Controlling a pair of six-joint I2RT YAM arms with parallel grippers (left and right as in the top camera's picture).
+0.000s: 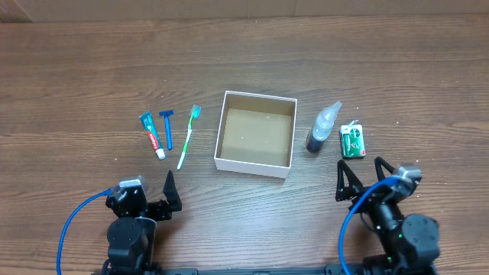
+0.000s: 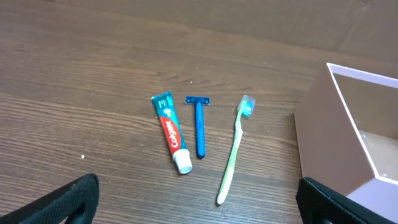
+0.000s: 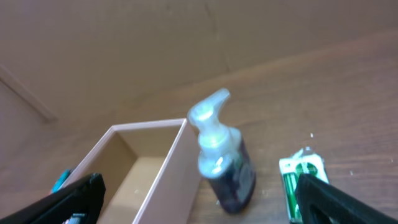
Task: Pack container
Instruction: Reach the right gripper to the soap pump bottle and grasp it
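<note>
The container [image 1: 254, 166] sits mid-table [image 1: 76, 61], open top up, white walls around a brown cardboard floor. Just to its left lie a toothbrush [image 1: 188, 137], a blue razor [image 1: 166, 128] and a toothpaste tube [image 1: 152, 134], side by side, none touching; just to its right stands a pump bottle [image 1: 322, 127] of dark liquid, then a green packet [image 1: 352, 141]. My left gripper [image 2: 196, 193] hangs spread wide on the near side of the toothbrush; my right gripper [image 1: 361, 176] gapes likewise near the packet; both hold nothing.
</note>
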